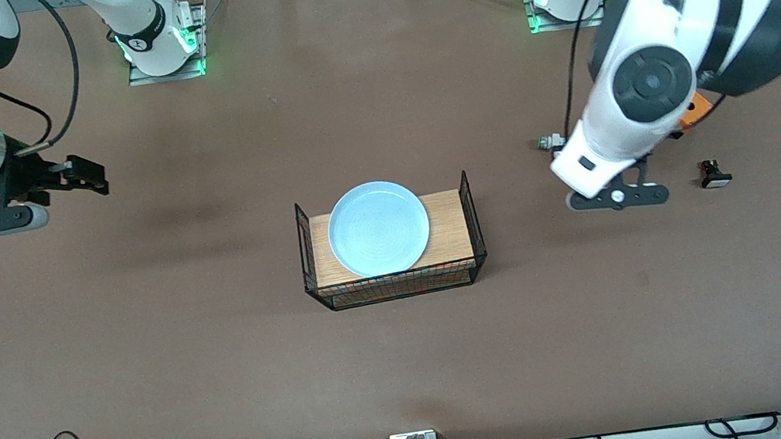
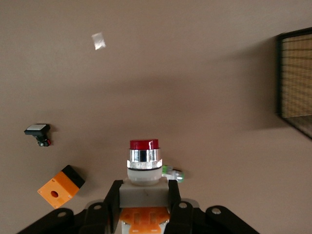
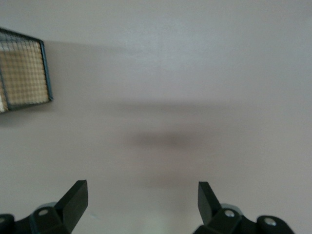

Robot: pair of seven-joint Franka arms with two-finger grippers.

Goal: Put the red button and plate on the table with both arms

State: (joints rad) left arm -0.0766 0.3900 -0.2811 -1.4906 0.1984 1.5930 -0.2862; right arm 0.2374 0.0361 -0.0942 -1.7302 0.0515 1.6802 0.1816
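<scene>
My left gripper is shut on the red button, a white block with an orange section, a chrome ring and a red tip. It holds the button up over the brown table at the left arm's end. In the front view the left arm hides the fingers and the button. The pale blue plate lies on the wood-topped wire rack at mid-table. My right gripper is open and empty, up over bare table at the right arm's end; it also shows in the right wrist view.
Under the left arm lie an orange box with a black hole, a small white-and-green part and a small black-and-white part. Cables run along the table edge nearest the front camera.
</scene>
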